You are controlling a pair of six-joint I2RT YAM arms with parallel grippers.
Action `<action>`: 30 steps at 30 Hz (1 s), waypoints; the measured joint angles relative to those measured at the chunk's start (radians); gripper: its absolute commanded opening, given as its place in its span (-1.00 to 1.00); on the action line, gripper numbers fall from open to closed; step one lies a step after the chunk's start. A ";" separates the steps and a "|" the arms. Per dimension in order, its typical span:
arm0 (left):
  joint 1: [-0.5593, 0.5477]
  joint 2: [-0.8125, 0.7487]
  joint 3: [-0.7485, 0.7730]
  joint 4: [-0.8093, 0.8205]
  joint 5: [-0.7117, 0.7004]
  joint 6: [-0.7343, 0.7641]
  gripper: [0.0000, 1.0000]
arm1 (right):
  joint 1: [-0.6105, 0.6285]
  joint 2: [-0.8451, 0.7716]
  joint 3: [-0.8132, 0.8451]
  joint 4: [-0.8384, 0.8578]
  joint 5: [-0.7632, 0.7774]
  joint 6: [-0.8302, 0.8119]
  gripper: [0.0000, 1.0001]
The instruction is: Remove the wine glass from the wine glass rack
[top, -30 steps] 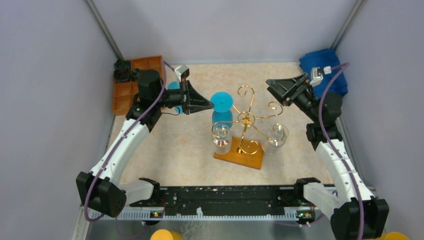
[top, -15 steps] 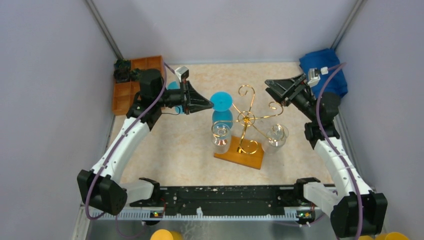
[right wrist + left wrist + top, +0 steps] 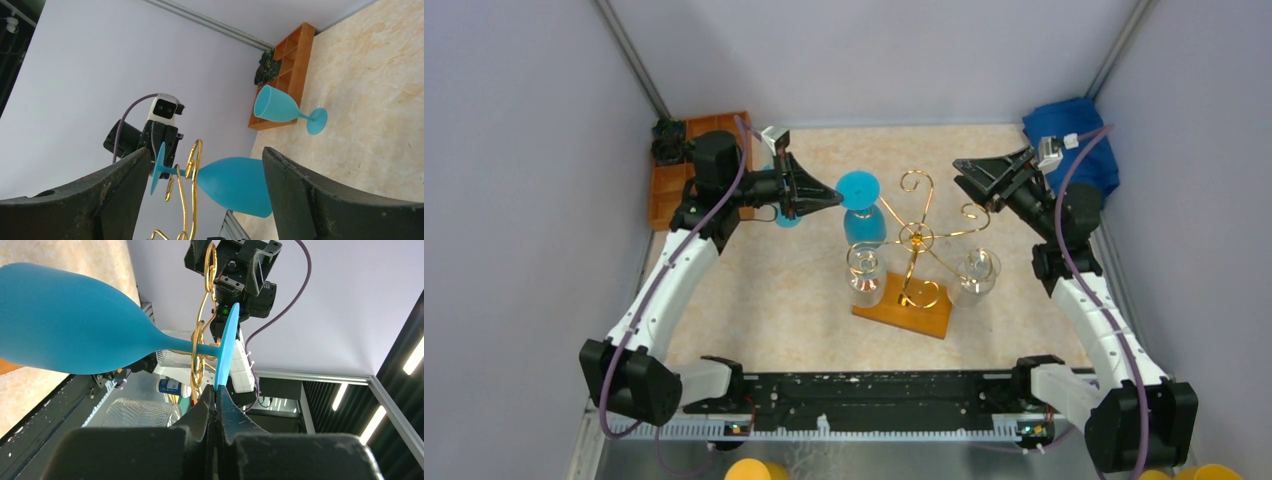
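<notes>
The gold wire wine glass rack [image 3: 915, 238] stands on its orange-brown wooden base [image 3: 924, 318]. A blue wine glass [image 3: 864, 226] hangs upside down from its far-left arm. My left gripper [image 3: 836, 196] is shut on the rim of the glass's flat foot [image 3: 857, 188]. In the left wrist view the closed gripper [image 3: 216, 392] pinches the foot [image 3: 227, 342], and the stem still passes through the gold loops [image 3: 201, 342]. My right gripper [image 3: 965, 173] is open and empty beside the rack's far-right arm. In its own view the gripper [image 3: 205, 150] frames the blue glass [image 3: 235, 185].
Two clear glasses [image 3: 865, 272] [image 3: 977, 272] hang on the rack's near arms. A second blue glass [image 3: 280, 107] sits on the table by the orange shelf [image 3: 676, 180] at the far left. A blue cloth [image 3: 1079, 135] lies at the far right corner.
My left gripper has moved toward the far left with the blue glass's foot in it, sliding the glass outward along the rack arm. The right gripper has hardly moved.
</notes>
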 measured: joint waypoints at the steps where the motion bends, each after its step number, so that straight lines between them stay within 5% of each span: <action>1: 0.000 0.006 0.005 0.000 0.001 0.000 -1.00 | 0.000 0.000 0.000 0.000 0.000 0.001 0.64; 30: -0.129 0.024 0.061 -0.043 -0.057 0.041 -1.00 | 0.000 0.004 -0.029 0.044 -0.003 0.010 0.64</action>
